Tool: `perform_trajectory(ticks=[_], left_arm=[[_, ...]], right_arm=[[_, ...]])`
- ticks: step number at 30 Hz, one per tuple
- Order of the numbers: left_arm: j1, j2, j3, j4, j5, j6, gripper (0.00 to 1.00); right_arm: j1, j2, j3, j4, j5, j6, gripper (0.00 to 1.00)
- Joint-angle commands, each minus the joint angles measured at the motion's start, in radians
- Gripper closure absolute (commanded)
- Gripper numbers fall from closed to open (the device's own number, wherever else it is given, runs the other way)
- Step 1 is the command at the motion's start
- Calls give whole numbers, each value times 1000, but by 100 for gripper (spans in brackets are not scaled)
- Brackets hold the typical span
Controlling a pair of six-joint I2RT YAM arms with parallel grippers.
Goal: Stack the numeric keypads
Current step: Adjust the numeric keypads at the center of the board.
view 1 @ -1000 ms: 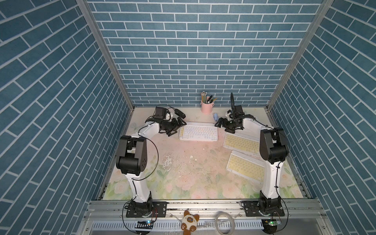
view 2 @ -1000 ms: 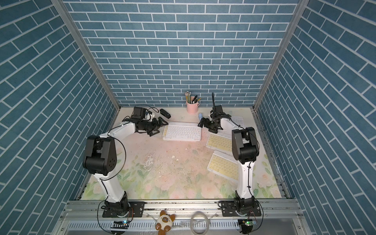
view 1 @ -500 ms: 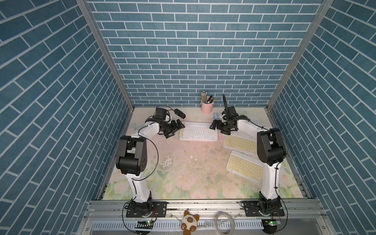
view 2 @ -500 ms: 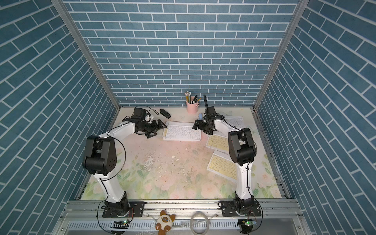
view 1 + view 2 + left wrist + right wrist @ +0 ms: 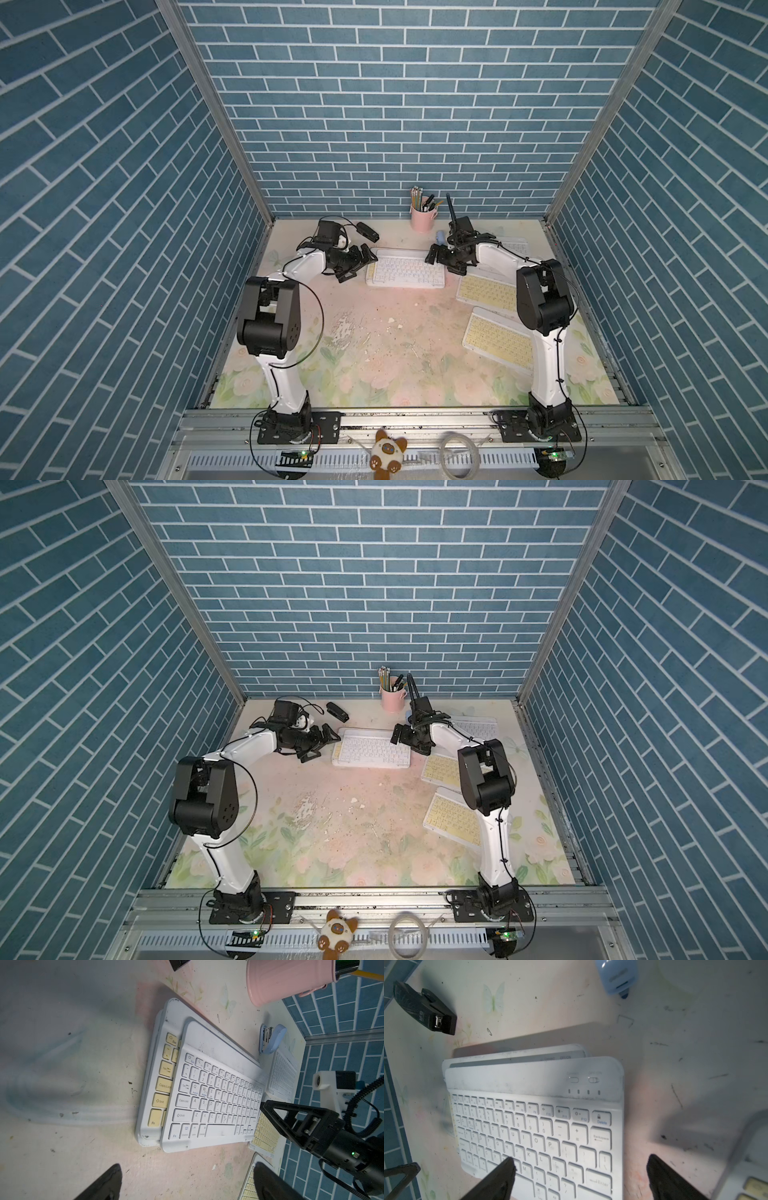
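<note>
Stack (image 5: 405,272): keypads lying flat at the far centre of the tabletop (image 5: 374,357), long sides running left to right, edges not flush.
Top keypad (image 5: 216,1101): white keys; sits shifted to the right on the one beneath.
Yellow-keyed keypad (image 5: 163,1084): directly under the top keypad; only its left column of keys and a strip of frame show.
Stack depth: a further frame edge peeks out at the left end in the left wrist view; how many lie below cannot be counted.
Left jaws: wide apart and holding nothing, just left of the stack; the left wrist view shows only two dark tips, cut off by the frame edge.
Right jaws: wide apart, astride the right end of the top keypad, one tip above its keys, the other beyond its edge over bare tabletop; whether a tip touches the keys cannot be told.
Middle-right keypad (image 5: 484,293) and near-right keypad (image 5: 496,343): yellow keys, flat, right of the stack, each partly hidden by the right arm (image 5: 542,299).
Far-right keypad (image 5: 515,246): white keys, largely hidden behind the same arm.
Pink cup (image 5: 423,218): far centre, holding pencils.
Black stapler (image 5: 368,232) and pale blue stapler (image 5: 272,1039): on the tabletop beyond the stack, apart from it.
</note>
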Motion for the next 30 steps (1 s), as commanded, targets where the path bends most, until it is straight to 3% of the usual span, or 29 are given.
perform_trajectory(ticks=[1, 30], left_arm=[[-3, 19, -2, 8, 12, 2, 0], [-3, 22, -36, 70, 56, -44, 0]], right_arm=[[15, 15, 28, -45, 53, 48, 1], [77, 108, 169, -133, 164, 165, 1]])
